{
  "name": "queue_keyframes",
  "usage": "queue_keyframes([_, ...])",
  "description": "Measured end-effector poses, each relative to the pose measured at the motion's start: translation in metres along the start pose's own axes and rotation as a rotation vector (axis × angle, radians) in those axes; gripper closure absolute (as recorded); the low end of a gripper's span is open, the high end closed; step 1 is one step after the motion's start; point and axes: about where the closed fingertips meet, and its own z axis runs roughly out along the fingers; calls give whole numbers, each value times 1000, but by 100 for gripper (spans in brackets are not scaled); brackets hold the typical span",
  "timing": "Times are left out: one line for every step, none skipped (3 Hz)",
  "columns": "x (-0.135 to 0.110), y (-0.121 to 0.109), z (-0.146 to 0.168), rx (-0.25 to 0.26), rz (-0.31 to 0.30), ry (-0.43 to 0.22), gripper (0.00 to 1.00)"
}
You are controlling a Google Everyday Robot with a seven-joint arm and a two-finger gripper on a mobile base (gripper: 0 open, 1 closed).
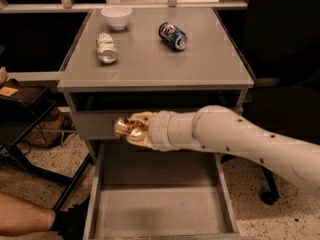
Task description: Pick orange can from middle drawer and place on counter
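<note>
- Filling most of the view, the grey cabinet's flat top, the table (150,64), carries three things, all well back from its front edge.
- Reaching in from the right, the white arm (240,136) crosses in front of the cabinet, below the table's front edge, and hides most of the closed upper drawer front (92,126).
- Below the arm, the middle drawer (160,211) is pulled out, its plain grey floor bare.
- At the right, a dark chair (285,54) stands just beside the cabinet; its caster sits on the speckled floor (50,151).
- At the lower left, a person's bare leg (22,221) lies near the drawer's left wall.
- On the table, a white bowl (116,16) sits at the far left corner, a white-silver can (106,48) lies on its side just in front of it, and a blue can (173,36) lies on its side further right, apart from both.
- The claw (132,130) hangs above the drawer's rear part, in front of the upper drawer face, clenched around the orange can (124,126).
- The orange can is clear of the drawer floor and below the table top, touching neither.
</note>
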Motion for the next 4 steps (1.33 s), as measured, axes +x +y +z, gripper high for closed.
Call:
queue_keyframes([-16,-8,-10,18,-40,12,100])
queue_keyframes([-16,-8,-10,18,-40,12,100])
queue_keyframes([-34,-24,-21,54,-91,24,100])
queue_keyframes([-89,-74,-45,129,-226,53,100])
